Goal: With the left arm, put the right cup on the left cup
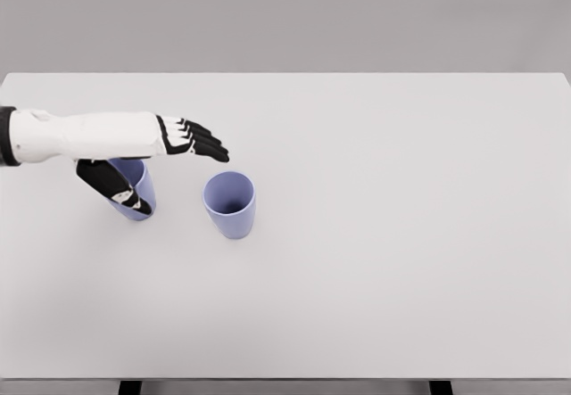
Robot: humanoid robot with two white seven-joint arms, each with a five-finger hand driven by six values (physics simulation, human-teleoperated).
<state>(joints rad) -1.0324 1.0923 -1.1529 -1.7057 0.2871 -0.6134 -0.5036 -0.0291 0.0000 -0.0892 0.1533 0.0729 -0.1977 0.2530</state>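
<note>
Surface: we see a broad, pale grey table (401, 261) that fills most of the head view, matte and evenly lit, with its far edge running straight across the upper part of the picture.
Room: behind the table we make out only a plain grey wall, without any detail.
Table legs: we catch two dark leg tops (130, 387) at the bottom edge, one toward each side.
Left hand: we find the left hand (156, 150) reaching in from the left edge on a white forearm; its dark fingers (203, 141) are stretched out and slightly spread above the table, while the thumb lies down across the left cup.
Grasp: we judge the hand released, closed on nothing.
Left cup (136, 190): lavender blue, partly hidden under the forearm and thumb, standing near the table's left side.
Right cup (230, 204): same colour, upright with its mouth open to us, just beside the left one but apart from it, and below the fingertips in the picture.
</note>
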